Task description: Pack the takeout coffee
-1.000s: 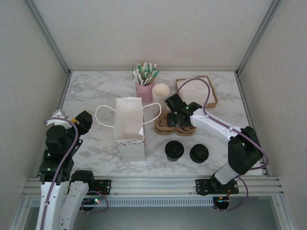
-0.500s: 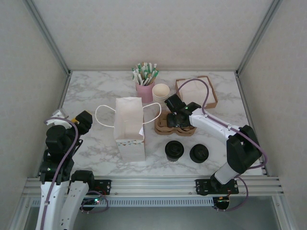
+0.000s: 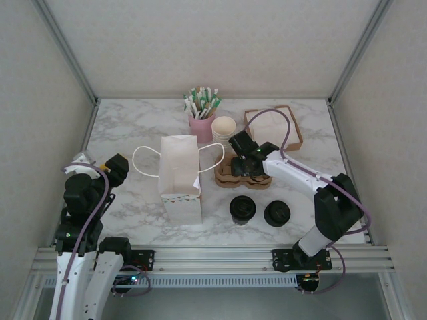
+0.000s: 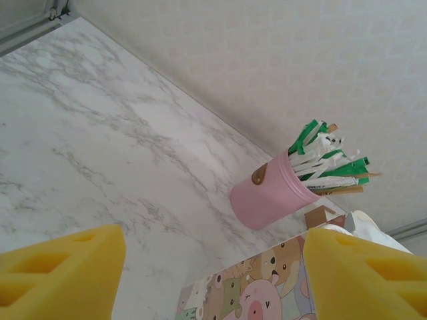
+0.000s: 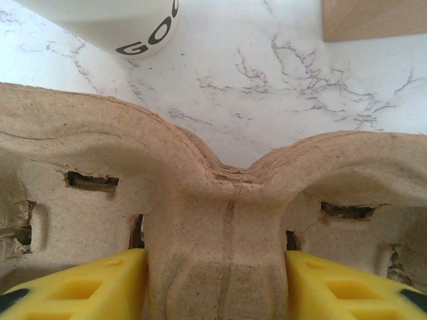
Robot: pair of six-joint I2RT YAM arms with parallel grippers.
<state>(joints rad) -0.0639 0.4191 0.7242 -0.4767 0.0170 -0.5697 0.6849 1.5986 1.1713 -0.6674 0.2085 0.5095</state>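
Left claw spread wide above white marble desk. Right claw straddles the centre ridge of brown moulded-pulp cup carrier, fingers against both sides; can't tell if it's gripping. Black-lidded pale paper takeout coffee stands near the carrier, on its front side.

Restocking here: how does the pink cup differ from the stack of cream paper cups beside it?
The pink cup is stuffed with green-and-white wrapped sticks; the stack of cream paper cups is pale, its top cup empty. The pink cup is single; the cream cups are nested. Both stand upright at the back of the marble table.
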